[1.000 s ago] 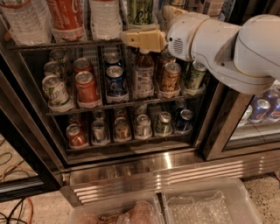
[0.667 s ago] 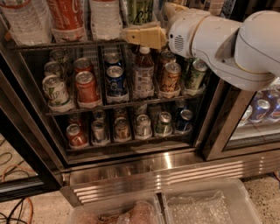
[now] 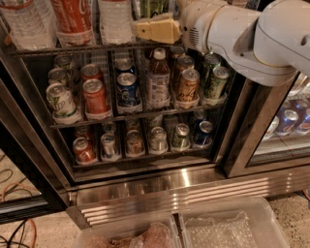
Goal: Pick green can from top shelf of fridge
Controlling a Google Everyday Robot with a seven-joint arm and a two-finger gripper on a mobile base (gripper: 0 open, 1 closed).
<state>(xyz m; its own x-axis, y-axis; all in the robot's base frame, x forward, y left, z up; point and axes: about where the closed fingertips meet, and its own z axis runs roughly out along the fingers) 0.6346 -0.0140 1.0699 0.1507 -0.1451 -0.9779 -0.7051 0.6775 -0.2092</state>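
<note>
Most of the green can [image 3: 152,7] is lost to me: only its lower body shows, cropped by the top edge of the view, and my gripper [image 3: 145,30] covers its base. It stands on the top shelf [image 3: 58,49] of the fridge [image 3: 193,188], just behind and above my gripper; whether we touch I cannot tell. My gripper stands wide open and has hold of nothing, though it shows only as 1 pale yellow block.

To its left stand 3 bottles, all cropped at the top: a clear bottle [image 3: 115,19] just beside it, a red-labelled cola bottle [image 3: 72,19] further out, and a water bottle [image 3: 22,22] well apart.

My white arm [image 3: 242,38] comes in from the right at shelf height, roughly level, with the gripper pointing left across the shelf front. It hides the right side of that rack.

Below my gripper, 2 lower racks [image 3: 131,116] hold short cans [image 3: 94,94], with 1 brown bottle [image 3: 158,80] directly beneath. Well below, 2 clear plastic bins [image 3: 227,227] are cut off by the bottom edge.
</note>
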